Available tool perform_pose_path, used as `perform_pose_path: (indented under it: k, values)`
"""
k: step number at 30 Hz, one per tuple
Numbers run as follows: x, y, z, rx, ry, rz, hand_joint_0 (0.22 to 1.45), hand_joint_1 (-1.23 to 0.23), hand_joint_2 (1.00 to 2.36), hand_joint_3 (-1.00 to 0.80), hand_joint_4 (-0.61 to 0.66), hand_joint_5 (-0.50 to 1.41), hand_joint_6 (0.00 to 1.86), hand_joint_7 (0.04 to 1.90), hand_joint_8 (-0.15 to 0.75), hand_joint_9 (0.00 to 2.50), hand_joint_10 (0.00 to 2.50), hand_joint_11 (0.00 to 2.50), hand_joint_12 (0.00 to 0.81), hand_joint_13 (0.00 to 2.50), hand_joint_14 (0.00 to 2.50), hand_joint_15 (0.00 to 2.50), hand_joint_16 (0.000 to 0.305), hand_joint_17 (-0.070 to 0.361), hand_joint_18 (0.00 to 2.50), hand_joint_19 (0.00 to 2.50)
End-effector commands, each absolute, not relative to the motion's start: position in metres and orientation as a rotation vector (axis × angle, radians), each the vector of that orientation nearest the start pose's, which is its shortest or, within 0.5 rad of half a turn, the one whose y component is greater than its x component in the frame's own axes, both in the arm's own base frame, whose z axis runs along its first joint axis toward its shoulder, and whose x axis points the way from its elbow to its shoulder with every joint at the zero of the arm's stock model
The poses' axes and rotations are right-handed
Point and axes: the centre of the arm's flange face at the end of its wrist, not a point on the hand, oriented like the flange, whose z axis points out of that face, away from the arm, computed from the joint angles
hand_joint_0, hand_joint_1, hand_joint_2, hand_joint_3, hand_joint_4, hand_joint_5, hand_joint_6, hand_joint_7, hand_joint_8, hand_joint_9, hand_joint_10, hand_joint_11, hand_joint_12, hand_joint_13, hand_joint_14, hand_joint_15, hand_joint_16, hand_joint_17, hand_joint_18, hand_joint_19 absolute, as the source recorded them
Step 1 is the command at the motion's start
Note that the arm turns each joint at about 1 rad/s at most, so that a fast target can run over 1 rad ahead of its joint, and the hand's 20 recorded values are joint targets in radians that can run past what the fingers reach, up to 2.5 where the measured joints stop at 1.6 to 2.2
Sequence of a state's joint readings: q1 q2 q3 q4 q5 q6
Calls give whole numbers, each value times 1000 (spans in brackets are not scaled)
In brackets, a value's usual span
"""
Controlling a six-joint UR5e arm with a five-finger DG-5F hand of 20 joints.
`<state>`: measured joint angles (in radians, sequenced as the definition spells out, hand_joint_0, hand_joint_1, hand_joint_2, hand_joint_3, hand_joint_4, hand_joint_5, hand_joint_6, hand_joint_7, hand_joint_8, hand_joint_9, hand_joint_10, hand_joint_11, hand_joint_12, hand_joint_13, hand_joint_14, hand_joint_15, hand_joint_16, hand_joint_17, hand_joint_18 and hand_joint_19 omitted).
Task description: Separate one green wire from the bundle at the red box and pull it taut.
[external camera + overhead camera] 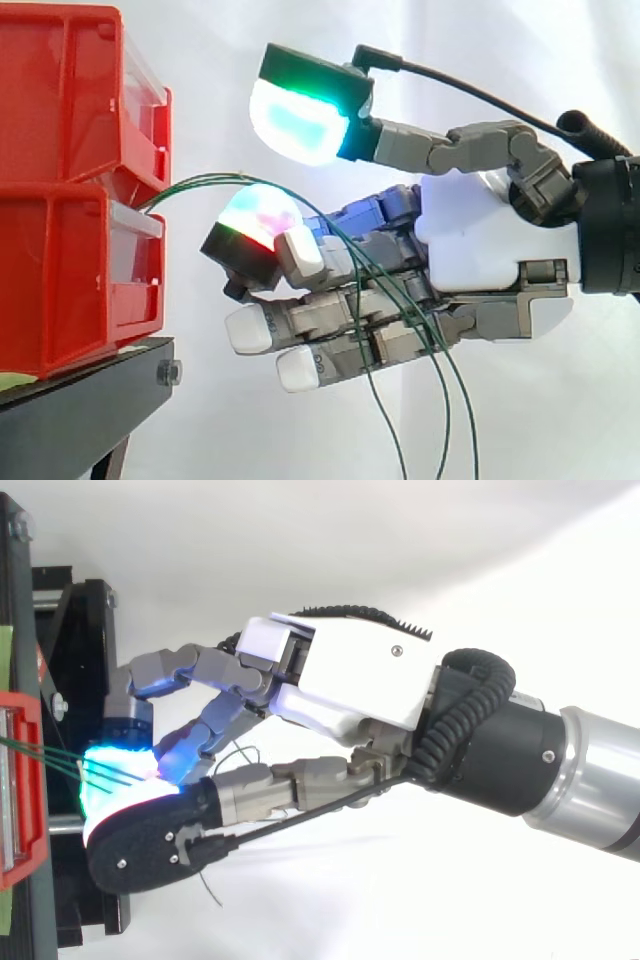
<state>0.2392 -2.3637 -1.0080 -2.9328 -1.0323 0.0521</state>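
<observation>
Nearest, the hand [490, 235] is open, thumb [295, 120] raised above straight fingers [330, 322], gripping nothing. Green wires [200, 181] from the red box [60, 270] hang over its fingers, so closing now may pinch the whole bundle, not one.

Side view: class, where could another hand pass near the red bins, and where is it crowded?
Free: above the hand, right of the upper red bin; below it, between the black stand and the hanging green wires. Crowded: between bins and fingertips.
</observation>
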Motion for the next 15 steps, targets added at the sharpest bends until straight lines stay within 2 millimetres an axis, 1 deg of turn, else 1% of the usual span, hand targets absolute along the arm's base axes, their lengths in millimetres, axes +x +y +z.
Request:
perform_pose_path:
  k: [1,5,6,8,10,14,15]
  values:
    - [790,3,270,1377,973,1010,613,-703,1015,-307,243,-178,775,1393,396,1035,18,712,408,873,14,393,57,128,726,457]
    - [790,3,270,1377,973,1010,604,-720,1021,-190,213,-188,800,1422,393,1017,18,713,403,869,14,405,58,130,745,466]
    - [790,3,270,1377,973,1010,603,-723,1023,-160,200,-194,819,1387,392,1006,20,713,403,872,14,409,58,130,747,464]
    - [790,4,270,1376,974,1011,605,-736,1025,-126,174,-196,822,1405,387,998,20,729,401,874,16,416,58,130,752,472]
    - [790,4,270,1376,974,1011,613,-752,1027,-96,146,-199,835,1380,387,996,21,738,401,878,15,423,58,130,758,481]
    - [790,3,270,1377,973,1010,625,-775,1028,-91,132,-199,837,1376,383,998,23,749,398,881,15,425,58,130,771,479]
    - [790,3,270,1377,974,1009,630,-783,1025,-123,159,-201,839,1343,381,998,21,760,397,880,16,435,58,130,770,477]
